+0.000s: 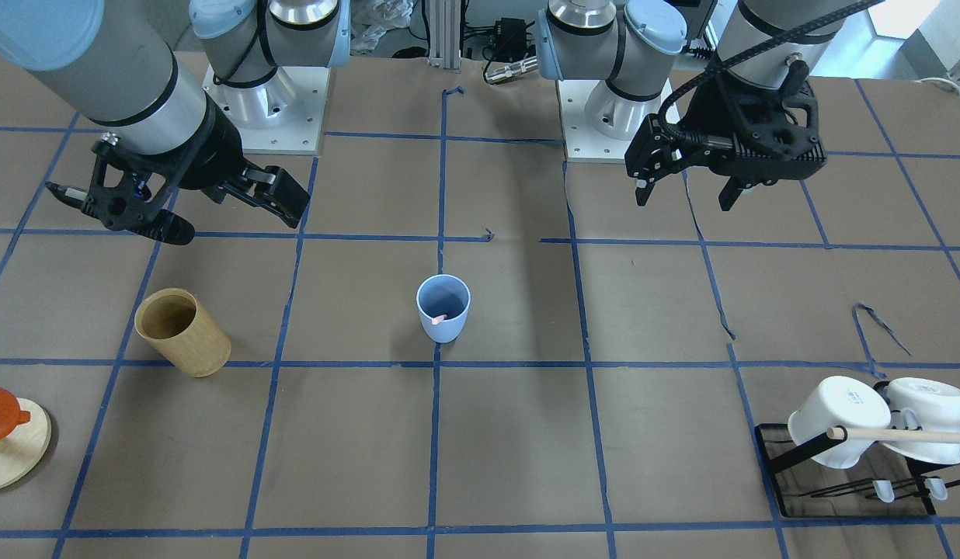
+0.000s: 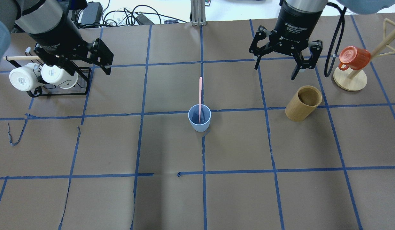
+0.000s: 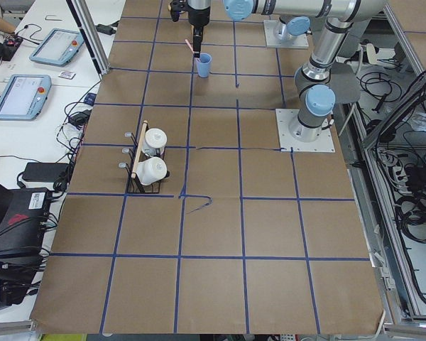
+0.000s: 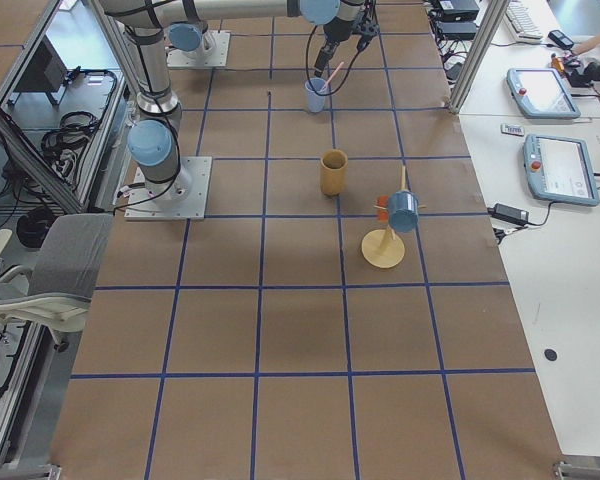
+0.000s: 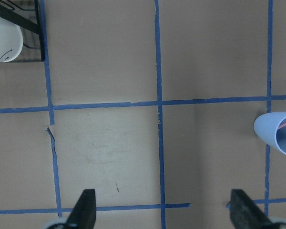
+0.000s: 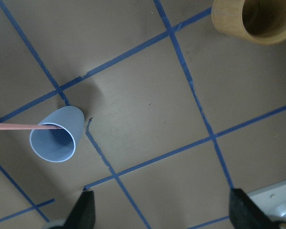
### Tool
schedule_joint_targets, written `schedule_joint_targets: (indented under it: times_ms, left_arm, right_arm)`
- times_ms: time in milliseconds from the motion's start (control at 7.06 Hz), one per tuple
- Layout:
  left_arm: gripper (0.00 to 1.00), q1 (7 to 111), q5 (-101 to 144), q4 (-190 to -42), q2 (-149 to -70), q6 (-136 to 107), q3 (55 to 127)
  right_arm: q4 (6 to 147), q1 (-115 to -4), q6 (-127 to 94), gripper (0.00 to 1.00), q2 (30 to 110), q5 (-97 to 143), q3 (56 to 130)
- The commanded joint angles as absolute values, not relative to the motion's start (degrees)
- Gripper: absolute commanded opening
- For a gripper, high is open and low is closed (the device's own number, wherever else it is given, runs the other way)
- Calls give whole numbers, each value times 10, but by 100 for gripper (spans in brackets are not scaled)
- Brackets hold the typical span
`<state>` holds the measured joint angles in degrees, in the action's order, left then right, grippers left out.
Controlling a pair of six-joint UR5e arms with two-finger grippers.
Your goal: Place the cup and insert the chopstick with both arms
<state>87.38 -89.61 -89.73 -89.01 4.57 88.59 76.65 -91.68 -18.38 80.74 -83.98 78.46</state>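
Pale blue cup [image 2: 197,126] stands upright near the middle of the table, on a crossing of the blue tape lines, with the pink chopstick [image 2: 200,95] already in it. The stick's lower end sits inside the cup and its long axis rises steeply, tilted a little and leaning on the rim. Most of its length stands above the cup. The cup lies between the two arms and well apart from both. The left gripper [image 1: 686,196] hovers over the table near the rack of white mugs [image 2: 23,78], jaws spread wide and holding nothing. The right gripper [image 2: 275,72] hangs just behind the bamboo cylinder [image 2: 303,103], also wide and holding nothing, and in the overhead view it looks somewhat the nearer of the two. Both parts of the task appear done. Any coming move should keep away from the centre, where the tall stick could be knocked over.
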Motion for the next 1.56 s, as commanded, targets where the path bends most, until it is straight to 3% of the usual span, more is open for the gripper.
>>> schedule_joint_targets:
  times_ms: [0,1417]
  left_arm:
    - [100,875,-896,-897,-889,46,887]
    - [100,875,-896,-898,-886,46,890]
  right_arm:
    - [787,-912,-93,100,818,-870,789]
    - [809,-914,-61,100,844,-908,810]
